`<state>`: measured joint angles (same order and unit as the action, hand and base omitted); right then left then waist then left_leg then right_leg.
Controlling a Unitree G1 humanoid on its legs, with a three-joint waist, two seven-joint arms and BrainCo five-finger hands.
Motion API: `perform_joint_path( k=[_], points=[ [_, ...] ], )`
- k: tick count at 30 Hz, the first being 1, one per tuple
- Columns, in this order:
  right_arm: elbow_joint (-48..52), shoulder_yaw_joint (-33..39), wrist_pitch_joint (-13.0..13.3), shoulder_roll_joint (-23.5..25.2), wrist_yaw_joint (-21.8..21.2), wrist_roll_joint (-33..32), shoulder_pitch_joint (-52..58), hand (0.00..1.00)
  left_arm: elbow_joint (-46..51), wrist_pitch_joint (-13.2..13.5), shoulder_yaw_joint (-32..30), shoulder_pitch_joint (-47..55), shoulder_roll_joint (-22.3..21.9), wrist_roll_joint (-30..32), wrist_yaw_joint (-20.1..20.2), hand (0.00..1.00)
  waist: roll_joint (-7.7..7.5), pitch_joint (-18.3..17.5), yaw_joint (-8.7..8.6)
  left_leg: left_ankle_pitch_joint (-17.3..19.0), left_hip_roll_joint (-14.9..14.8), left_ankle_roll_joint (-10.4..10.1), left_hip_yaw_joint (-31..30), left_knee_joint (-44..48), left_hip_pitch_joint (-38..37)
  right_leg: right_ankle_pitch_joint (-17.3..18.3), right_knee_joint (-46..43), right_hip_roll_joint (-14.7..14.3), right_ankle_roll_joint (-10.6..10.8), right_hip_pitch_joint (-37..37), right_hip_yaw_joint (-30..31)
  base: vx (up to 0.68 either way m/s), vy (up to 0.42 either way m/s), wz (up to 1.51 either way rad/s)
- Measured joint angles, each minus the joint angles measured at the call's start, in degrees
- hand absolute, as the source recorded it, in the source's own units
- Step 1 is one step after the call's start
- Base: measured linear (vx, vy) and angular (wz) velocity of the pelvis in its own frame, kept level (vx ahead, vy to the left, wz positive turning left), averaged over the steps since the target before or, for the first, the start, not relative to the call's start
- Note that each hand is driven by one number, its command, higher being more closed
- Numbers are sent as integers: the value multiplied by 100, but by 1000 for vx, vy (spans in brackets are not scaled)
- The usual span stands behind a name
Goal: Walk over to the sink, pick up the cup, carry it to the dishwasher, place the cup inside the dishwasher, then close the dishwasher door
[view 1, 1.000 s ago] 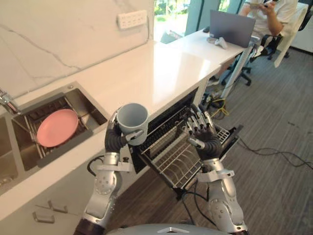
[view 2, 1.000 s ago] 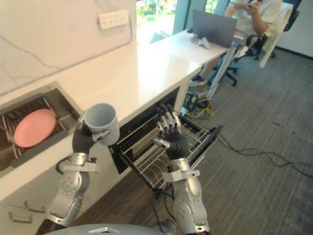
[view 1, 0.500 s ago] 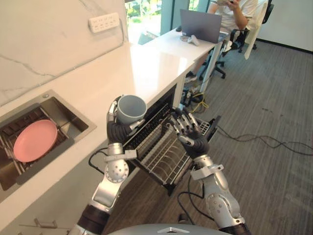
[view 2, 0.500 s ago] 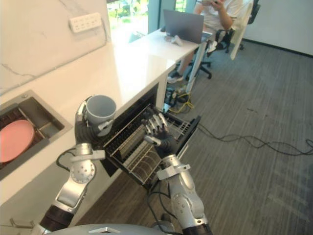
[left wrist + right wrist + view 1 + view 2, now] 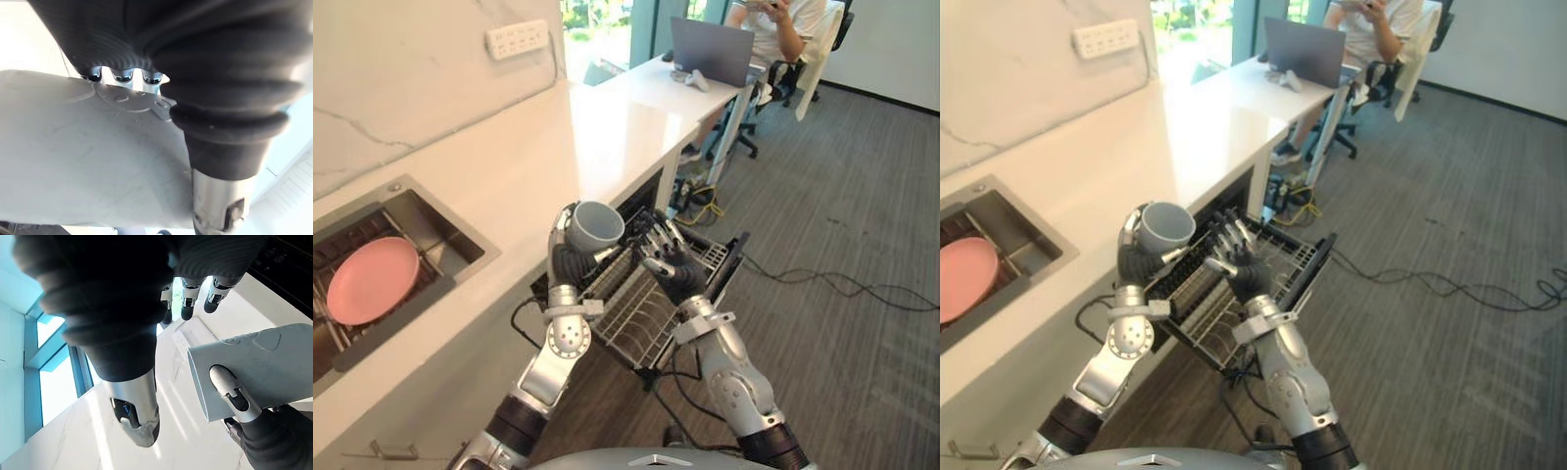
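Observation:
A pale blue-grey cup (image 5: 597,225) is held upright, mouth up, in my left hand (image 5: 570,262), whose fingers curl round its side. It hangs above the near end of the pulled-out dishwasher rack (image 5: 641,315), just off the counter's edge. In the left wrist view the cup's wall (image 5: 73,147) lies against the palm. My right hand (image 5: 668,260) stands open with fingers spread, close beside the cup and over the rack. The right wrist view shows the cup (image 5: 254,367) with the left thumb on it. The dishwasher door (image 5: 729,262) hangs open.
A white counter (image 5: 519,162) runs along the left, with a sink (image 5: 460,235) that holds a pink plate (image 5: 372,280). Farther off a person (image 5: 773,24) sits at a laptop (image 5: 710,51). Cables (image 5: 842,286) lie on the grey floor to the right.
The camera has swung toward the dishwasher, so the sink has slid left. My left hand has brought the cup over the rack, closer to the right hand.

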<state>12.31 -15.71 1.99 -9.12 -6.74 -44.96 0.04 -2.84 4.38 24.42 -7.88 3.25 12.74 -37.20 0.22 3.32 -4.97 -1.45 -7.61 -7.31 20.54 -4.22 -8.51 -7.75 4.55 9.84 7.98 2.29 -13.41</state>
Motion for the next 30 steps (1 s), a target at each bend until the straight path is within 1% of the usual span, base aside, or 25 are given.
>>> perform_joint_path(
  k=[5, 8, 11, 14, 17, 18, 19, 24, 26, 30],
  points=[
    [-2, -173, -135, 5, 249, -12, -116, 0, -45, -2, 128, -51, -7, 409, -5, 100, -16, -9, 4, -1, 0, 2, -36, 1, -1, -5, 1, 9, 0, 38, -75, -14, -5, 4],
    [-7, -236, -287, 7, 478, 23, -124, 0, -54, -1, 245, -54, -3, 652, -32, 100, -24, -14, 20, -13, 1, 15, -88, 2, -4, -4, 2, 17, 0, 80, -150, -32, -7, 8],
    [-189, -296, -361, 2, 678, 39, -297, 0, -56, -1, 316, -60, -1, 671, -138, 100, -34, -21, 10, -38, 0, 17, -112, 1, 1, -9, 2, 17, -6, 78, -162, -43, -11, 2],
    [-253, -358, -461, -1, 862, 48, -375, 0, -57, -1, 406, -137, -1, 747, -142, 100, -35, -21, 21, -53, 0, 20, -128, -2, 9, -17, 2, 17, -16, 77, -173, -34, -7, 2],
    [-253, -439, -507, 1, 962, 267, -396, 0, -57, -1, 504, -220, -1, 851, -166, 100, -38, -24, 23, -75, 0, 20, -144, -6, 12, -22, 2, 17, -22, 80, -188, 0, 0, 0],
    [-252, -451, -521, 2, 1052, 287, -430, 0, -58, -1, 515, -220, -1, 886, -166, 100, -39, -25, 18, -82, 0, 21, -145, -7, 12, -26, 2, 17, -24, 79, -189, 0, 0, 0],
    [-253, -448, -556, -4, 1121, 438, -486, 0, -58, -1, 537, -220, 0, 885, -167, 100, -38, -25, 19, -88, 0, 22, -145, -8, 12, -30, 2, 17, -27, 79, -188, 0, 0, 0],
    [-253, -465, -636, -1, 1294, 705, -665, 0, -67, -1, 617, -221, 0, 886, -176, 100, -55, -65, 23, -106, -1, 26, -173, -9, 34, -35, 2, 17, -30, 78, -216, -3, 0, 2],
    [-253, -478, -731, -4, 1327, 706, -734, 0, -67, -1, 618, -221, 1, 889, -177, 100, -65, -80, 22, -111, -1, 26, -178, -9, 36, -37, 2, 18, -32, 79, -222, -4, 0, 2],
    [-258, -568, -751, -4, 1394, 709, -750, 0, -67, -3, 683, -221, 16, 907, -176, 100, -68, -99, 36, -126, -1, 30, -185, -10, 40, -40, 2, 20, -36, 87, -244, -3, 0, 1]
  ],
)
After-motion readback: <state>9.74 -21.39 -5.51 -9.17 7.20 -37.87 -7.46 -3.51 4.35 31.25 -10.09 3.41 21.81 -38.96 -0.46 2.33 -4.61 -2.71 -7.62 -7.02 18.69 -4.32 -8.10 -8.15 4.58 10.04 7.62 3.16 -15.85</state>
